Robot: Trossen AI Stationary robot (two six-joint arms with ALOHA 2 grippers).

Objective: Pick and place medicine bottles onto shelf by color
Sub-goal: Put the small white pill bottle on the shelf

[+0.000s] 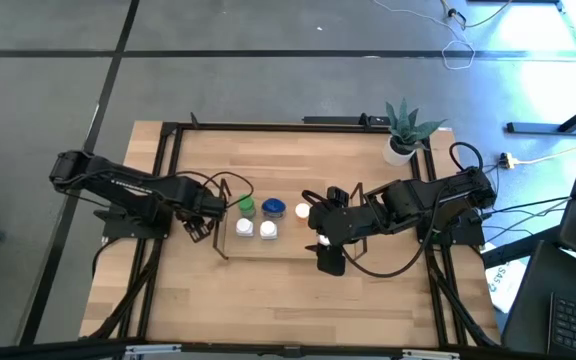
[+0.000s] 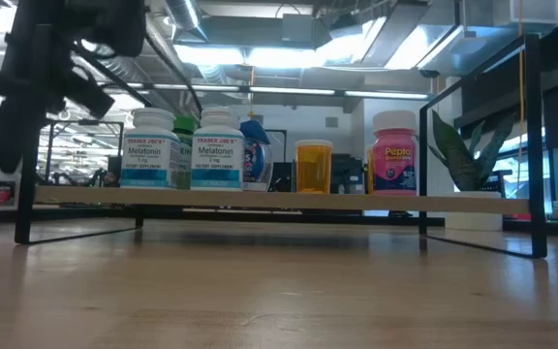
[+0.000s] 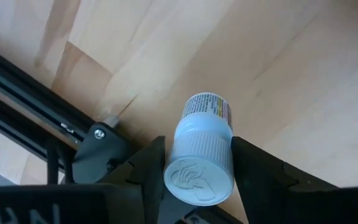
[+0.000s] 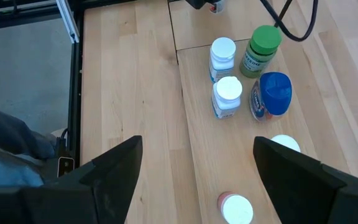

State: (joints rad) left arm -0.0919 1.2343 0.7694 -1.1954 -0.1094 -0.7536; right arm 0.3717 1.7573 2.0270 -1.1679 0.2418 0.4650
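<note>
My left gripper (image 1: 211,215) is just off the shelf's left end, shut on a white-capped bottle (image 3: 201,149). The shelf (image 1: 288,243) is a light wood board in a dark wire frame; it also shows in the low view (image 2: 356,201). On it stand two white-capped Melatonin bottles (image 2: 149,147) (image 2: 215,147), a green-capped bottle (image 4: 261,50), a blue-capped one (image 4: 272,93), an amber one (image 2: 314,167) and a pink one (image 2: 393,153). My right gripper (image 4: 197,146) is open and empty above the shelf's right part (image 1: 324,240). My left gripper pinches the white-capped bottle between its two fingers at the sides of the ribbed cap (image 3: 191,146). The cap top faces the wrist camera and the labelled body (image 3: 209,107) points away from it. The bottle looks clear of the table.
A potted green plant (image 1: 405,128) stands at the table's far right corner. The black frame (image 1: 173,160) edges the table, and one of its bars passes close by my left gripper (image 3: 36,124). Bare wood lies near of the shelf (image 1: 268,300).
</note>
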